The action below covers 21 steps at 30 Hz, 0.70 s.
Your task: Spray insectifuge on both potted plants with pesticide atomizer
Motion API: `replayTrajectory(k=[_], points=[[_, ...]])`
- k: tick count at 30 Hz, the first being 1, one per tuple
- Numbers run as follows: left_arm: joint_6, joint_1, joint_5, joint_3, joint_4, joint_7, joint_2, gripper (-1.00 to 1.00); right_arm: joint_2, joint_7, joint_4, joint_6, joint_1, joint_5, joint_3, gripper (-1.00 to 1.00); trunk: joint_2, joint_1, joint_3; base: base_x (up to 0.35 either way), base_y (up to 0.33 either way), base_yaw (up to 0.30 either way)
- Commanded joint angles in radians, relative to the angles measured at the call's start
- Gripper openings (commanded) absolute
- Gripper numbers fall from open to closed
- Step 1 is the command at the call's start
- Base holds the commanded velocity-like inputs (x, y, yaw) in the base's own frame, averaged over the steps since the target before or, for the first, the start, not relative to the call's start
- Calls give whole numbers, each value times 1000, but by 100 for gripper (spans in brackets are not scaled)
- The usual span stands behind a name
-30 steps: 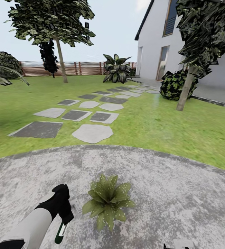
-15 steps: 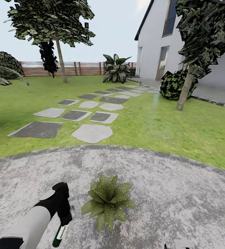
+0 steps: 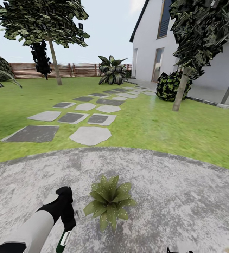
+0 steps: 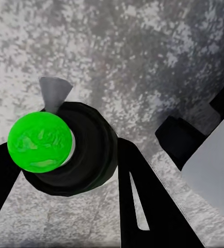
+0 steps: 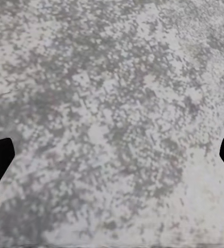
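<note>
One potted plant (image 3: 109,200), a low rosette of pointed green leaves dotted with white specks of insectifuge, stands on the round grey paved area (image 3: 170,189). Just left of it, my left gripper (image 3: 66,222) is shut on the pesticide atomizer (image 3: 63,240), a small dark bottle with a pale band that hangs below the black hand. In the left wrist view the atomizer (image 4: 78,155) shows end-on with a bright green round face, between the black fingers (image 4: 143,201). My right gripper (image 5: 112,157) is open over bare paving. The second potted plant is out of view.
Lawn (image 3: 156,123) rings the paving, with stepping stones (image 3: 90,135) running toward a white house (image 3: 149,45). A thin tree trunk (image 3: 179,92), a dark bush (image 3: 167,86) and a grey lamp post (image 3: 228,91) stand to the right. A slatted fence (image 3: 75,69) closes the far side.
The whole view has swung slightly right, bringing a lamp post into sight. My left gripper still holds the atomizer beside the plant, the bottle a little lower in the picture.
</note>
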Motion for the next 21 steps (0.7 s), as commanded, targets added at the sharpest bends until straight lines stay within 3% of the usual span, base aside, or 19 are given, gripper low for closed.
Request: replayTrajectory(k=[1, 6, 12, 17, 21], points=[[12, 0, -2, -2, -2, -5, 0, -100, 0, -5, 1, -3, -1, -5, 8, 100, 0, 0, 0, -41, 291, -240], [19, -4, -1, -2, -4, -3, 3, -100, 0, -5, 1, -3, -1, -4, 9, 100, 0, 0, 2, 46, 304, -225], [19, -4, 0, -2, -5, -2, 1, -100, 1, -5, 0, -3, -1, -4, 9, 100, 0, 0, 3, 175, 287, -31], [18, 3, -1, -3, -4, 2, 15, -100, 1, -5, 0, -3, -1, -4, 8, 100, 0, 0, 3, 63, 71, -2], [16, 5, -1, -3, -5, 7, 18, -100, 0, -5, 0, -3, -1, -4, 8, 100, 0, 0, 3, 3, 3, -179]])
